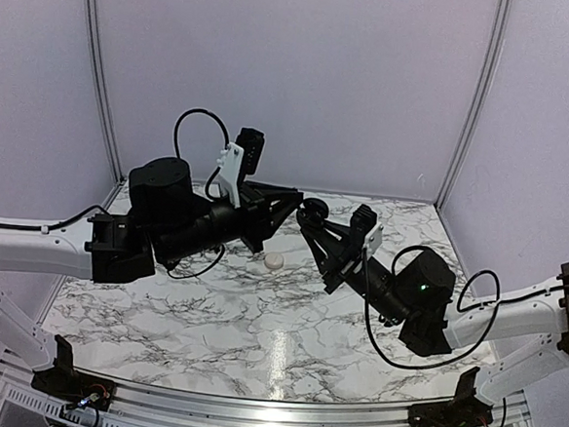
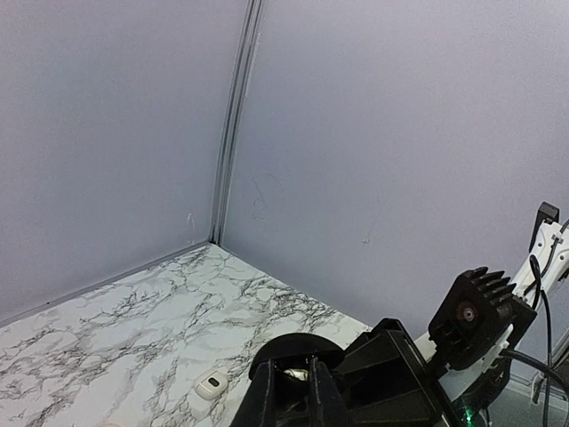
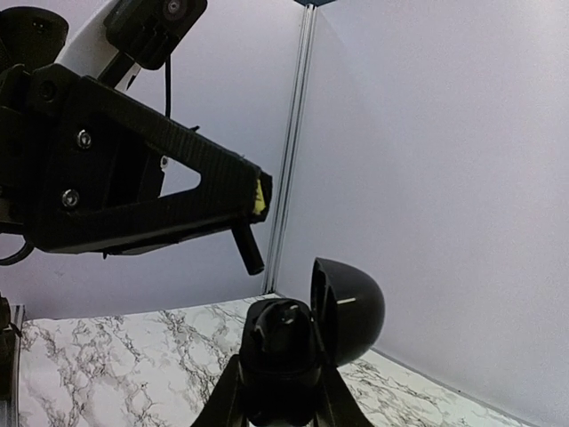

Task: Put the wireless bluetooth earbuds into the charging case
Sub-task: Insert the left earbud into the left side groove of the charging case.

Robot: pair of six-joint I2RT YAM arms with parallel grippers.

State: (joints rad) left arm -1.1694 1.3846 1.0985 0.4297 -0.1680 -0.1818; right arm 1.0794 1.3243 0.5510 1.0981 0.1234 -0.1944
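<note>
Hovering mid-air over one table [image 1: 209, 316]: one earbud [image 3: 250, 251], one puck [image 3: 284, 334].
Pinched in the closed left gripper [image 3: 254, 199], the earbud: a dark stub, seen only from the right wrist. Clamped in the right gripper [image 3: 283, 372], the puck, domed lid up. Lying on the marble below, two small white pieces [image 1: 275, 261]; dark spot on one shown by the left wrist alone; too small to identify.

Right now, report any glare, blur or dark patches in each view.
Top external: bright glare streak on the marble table near its front. Left wrist: the left fingers are featureless black. Right wrist: small highlight on the glossy black lid.
</note>
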